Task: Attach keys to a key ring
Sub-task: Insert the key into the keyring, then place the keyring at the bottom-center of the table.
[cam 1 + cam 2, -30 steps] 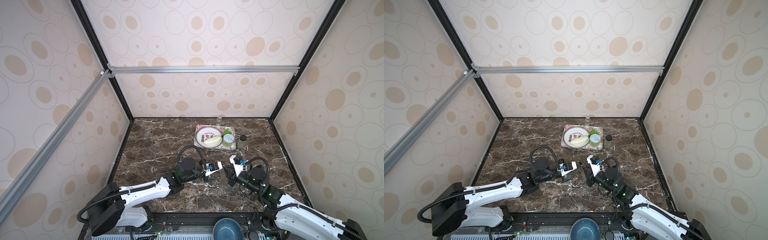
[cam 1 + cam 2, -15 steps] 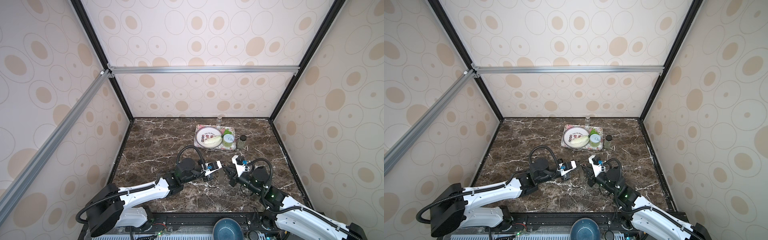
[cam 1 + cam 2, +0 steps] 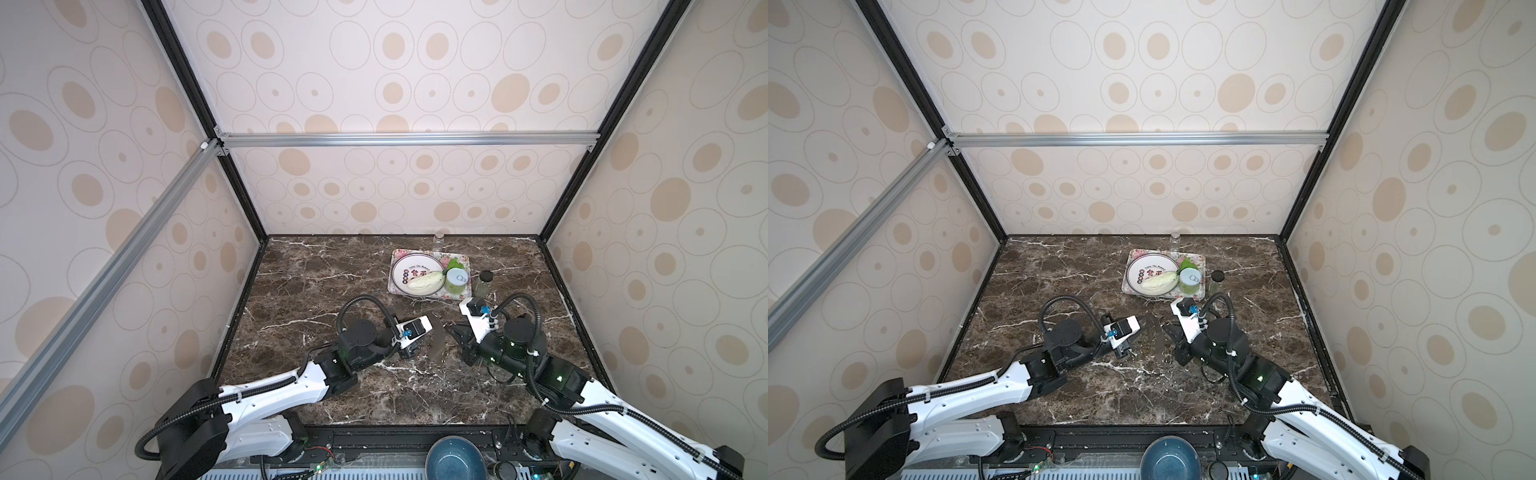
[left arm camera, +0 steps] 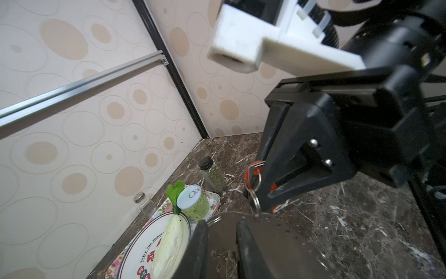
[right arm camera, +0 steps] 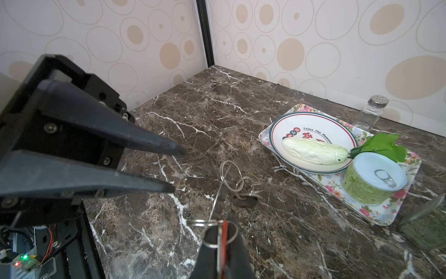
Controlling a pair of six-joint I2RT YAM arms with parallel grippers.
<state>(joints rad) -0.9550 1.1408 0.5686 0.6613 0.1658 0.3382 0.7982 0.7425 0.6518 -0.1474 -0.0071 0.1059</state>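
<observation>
- Top views: we see the left gripper [image 3: 427, 338] and the right gripper [image 3: 453, 331] nose to nose over the marble table [image 3: 311, 282]. The grey key ring [image 3: 437, 345] is between them, with the left gripper at its 9 o'clock and the right at its 3 o'clock. A tray [image 3: 463, 262] sits at 12 o'clock from the pair. We find the same line-up around the key ring [image 3: 1156, 338] in both top views.
- Left wrist: the right gripper [image 4: 255, 200] is clenched on the red tag [image 4: 246, 174]. The tag's wire loop [image 4: 253, 201] meets the holed rim of the key ring [image 4: 277, 232]. The left gripper's [image 4: 222, 223] fingers sit at that rim, but we cannot tell if they touch it.
- Right wrist: the left gripper [image 5: 178, 169] has its jaws parted, with bare marble between the tips. The right gripper [image 5: 223, 228] pinches the tag [image 5: 225, 232]. The black fob [image 5: 248, 201] shows just beyond, on a chain of wire rings.
</observation>
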